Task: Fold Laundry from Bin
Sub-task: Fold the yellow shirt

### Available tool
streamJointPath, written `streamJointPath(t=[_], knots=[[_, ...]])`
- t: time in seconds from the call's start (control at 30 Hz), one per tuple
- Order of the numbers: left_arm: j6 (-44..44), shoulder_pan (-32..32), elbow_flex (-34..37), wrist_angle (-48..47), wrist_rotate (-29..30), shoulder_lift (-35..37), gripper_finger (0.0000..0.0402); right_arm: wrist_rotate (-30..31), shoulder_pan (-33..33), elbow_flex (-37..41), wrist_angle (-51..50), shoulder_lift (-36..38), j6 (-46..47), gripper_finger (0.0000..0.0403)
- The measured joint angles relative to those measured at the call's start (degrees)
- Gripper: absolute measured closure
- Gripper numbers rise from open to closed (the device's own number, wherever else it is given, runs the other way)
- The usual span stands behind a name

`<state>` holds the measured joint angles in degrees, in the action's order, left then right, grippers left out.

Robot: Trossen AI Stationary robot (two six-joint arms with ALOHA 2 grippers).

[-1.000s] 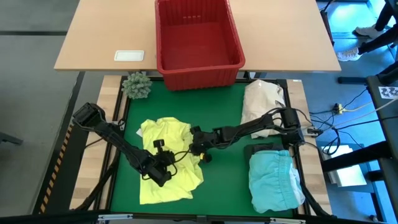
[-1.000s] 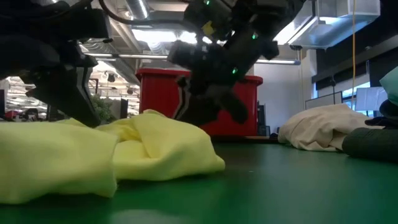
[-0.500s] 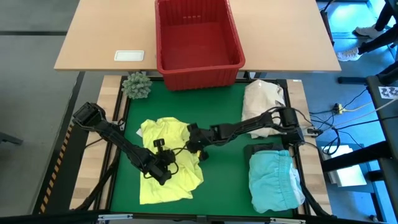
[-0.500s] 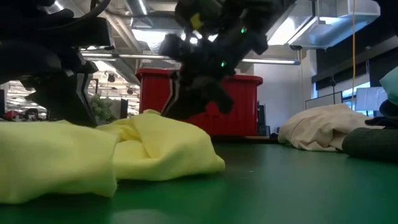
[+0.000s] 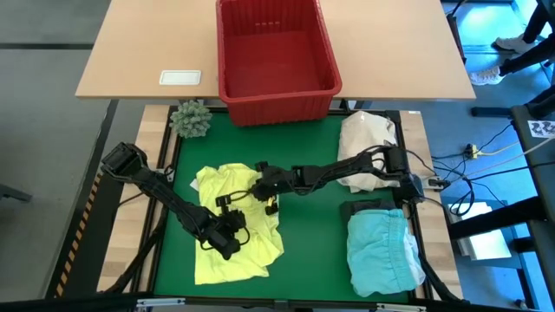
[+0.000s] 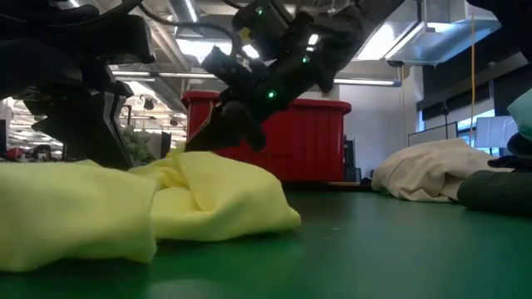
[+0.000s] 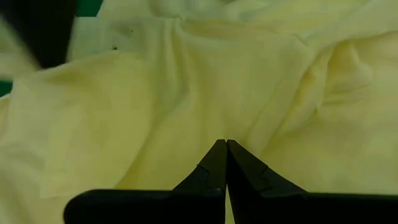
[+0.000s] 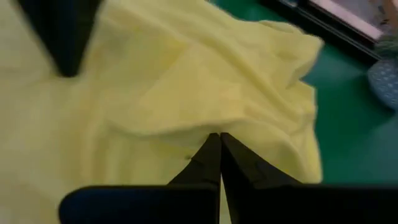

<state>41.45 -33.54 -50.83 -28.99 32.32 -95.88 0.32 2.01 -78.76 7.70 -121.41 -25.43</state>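
A cream-white cloth bundle (image 5: 367, 139) lies on the green mat (image 5: 308, 147), close beside the right arm. A small green spiky plant ball (image 5: 191, 119) sits at the mat's far corner, well away from the left hand. Beyond it, a white card (image 5: 180, 77) rests on the wooden table (image 5: 147, 52).

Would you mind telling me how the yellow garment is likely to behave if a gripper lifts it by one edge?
The yellow garment lies rumpled in soft folds on the green mat, so it will probably sag and drape rather than hold shape. It looks thin and light, likely to trail behind a lift. A push would probably bunch it into wrinkles rather than slide it whole.
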Motion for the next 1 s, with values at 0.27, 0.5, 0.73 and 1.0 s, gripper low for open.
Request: streamJointPath(t=[0.27, 0.5, 0.73, 1.0], knots=[[-1.14, 0.0, 0.0, 0.0, 0.46, 0.0, 0.0402, -1.01, -4.87, 0.04, 6.37, -3.8, 2.02, 0.0396], [-1.59, 0.05, 0.0, -0.74, 5.94, 0.0, 0.0402, -0.98, -7.08, 0.04, 7.58, -4.3, 5.67, 0.0396], [-4.12, 3.36, 0.0, -2.29, 11.34, 0.0, 0.0402, -1.48, -6.85, 0.04, 10.21, -4.3, 6.35, 0.0395], [-9.47, 8.36, 0.0, -2.89, 9.98, 0.0, 0.0402, -1.74, -6.48, 0.04, 9.39, -4.3, 8.09, 0.0395]])
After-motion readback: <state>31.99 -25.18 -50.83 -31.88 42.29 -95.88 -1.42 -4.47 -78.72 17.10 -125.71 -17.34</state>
